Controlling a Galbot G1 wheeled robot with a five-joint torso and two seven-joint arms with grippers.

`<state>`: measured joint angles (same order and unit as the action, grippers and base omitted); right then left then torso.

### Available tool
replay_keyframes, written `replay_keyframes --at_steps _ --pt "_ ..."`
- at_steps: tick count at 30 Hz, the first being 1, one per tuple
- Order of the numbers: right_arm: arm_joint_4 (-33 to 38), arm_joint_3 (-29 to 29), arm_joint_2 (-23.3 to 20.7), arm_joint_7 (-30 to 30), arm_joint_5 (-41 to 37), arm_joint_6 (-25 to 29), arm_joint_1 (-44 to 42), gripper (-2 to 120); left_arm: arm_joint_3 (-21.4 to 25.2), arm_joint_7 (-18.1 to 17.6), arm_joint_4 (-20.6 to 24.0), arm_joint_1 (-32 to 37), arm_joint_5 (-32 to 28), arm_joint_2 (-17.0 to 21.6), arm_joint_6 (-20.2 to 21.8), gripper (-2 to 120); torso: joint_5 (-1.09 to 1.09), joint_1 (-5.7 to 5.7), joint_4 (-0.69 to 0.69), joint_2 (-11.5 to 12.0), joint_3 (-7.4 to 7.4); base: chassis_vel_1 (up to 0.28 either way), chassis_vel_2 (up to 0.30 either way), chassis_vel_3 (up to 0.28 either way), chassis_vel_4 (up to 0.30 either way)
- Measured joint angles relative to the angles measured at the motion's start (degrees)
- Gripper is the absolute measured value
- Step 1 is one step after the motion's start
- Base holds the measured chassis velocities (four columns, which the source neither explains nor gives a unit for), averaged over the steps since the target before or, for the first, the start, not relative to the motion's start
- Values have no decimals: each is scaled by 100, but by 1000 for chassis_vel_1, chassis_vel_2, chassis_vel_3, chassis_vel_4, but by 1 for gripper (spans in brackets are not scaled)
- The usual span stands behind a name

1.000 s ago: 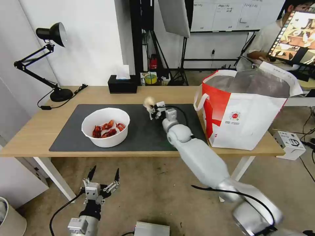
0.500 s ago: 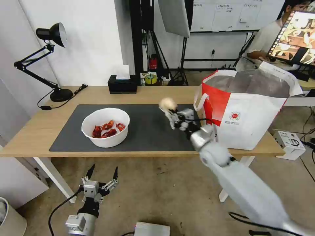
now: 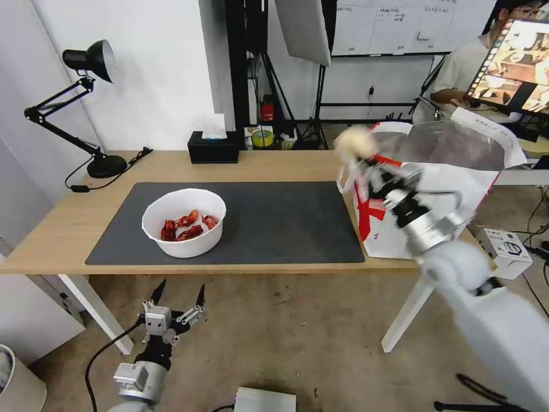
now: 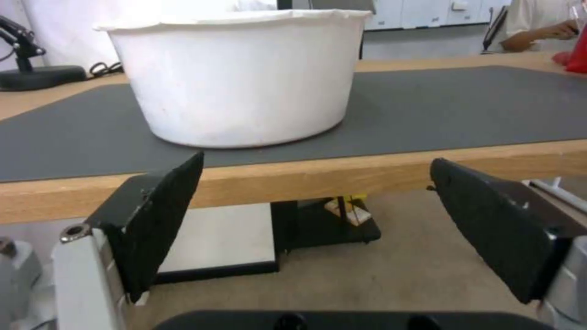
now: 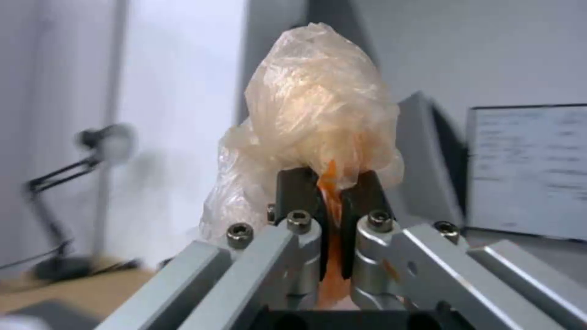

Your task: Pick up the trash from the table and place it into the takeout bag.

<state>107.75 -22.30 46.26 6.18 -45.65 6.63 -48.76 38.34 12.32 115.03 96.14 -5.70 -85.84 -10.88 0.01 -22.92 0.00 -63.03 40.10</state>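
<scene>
R claw (image 3: 361,162) pinches the tan film lump (image 3: 353,142) tight, raised just beside the takeout bag's (image 3: 440,212) rim; L claw (image 3: 176,294) hangs wide open below desk (image 3: 68,226) edge, bowl (image 3: 184,221) just above it.

Right gripper (image 3: 361,163) raised, jaws clamped; left gripper (image 3: 176,296) low, jaws spread.

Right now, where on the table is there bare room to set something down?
The grey mat is bare from the white bowl across to the takeout bag. Bare wood lies left of the mat, short of the lamp base. The right end is crowded by the bag and the right hand holding the film-skinned lump.
</scene>
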Motion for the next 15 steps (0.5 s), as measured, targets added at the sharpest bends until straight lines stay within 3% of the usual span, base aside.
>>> replay_keyframes --at_steps 8,10,11,14,15 --pt "-276 -399 -346 -693 -257 -585 482 2 -60 76 -66 -52 1 -36 -16 100 1 0 1 1 0 0 0 0 0" --pt "-327 -522 -573 -968 -308 -1205 593 2 -83 76 -67 -82 1 -49 -18 100 0 0 1 1 0 0 0 0 0" --pt "-327 -522 -573 -968 -308 -1205 593 2 -83 76 -67 -82 1 -49 -18 100 0 0 1 1 0 0 0 0 0" --pt "-413 -607 -964 -1188 -638 -2187 744 2 -105 78 -68 -113 1 -57 -20 100 1 0 -1 1 0 0 0 0 0" --pt "-413 -607 -964 -1188 -638 -2187 744 2 -105 78 -68 -113 1 -57 -20 100 1 0 -1 1 0 0 0 0 0"
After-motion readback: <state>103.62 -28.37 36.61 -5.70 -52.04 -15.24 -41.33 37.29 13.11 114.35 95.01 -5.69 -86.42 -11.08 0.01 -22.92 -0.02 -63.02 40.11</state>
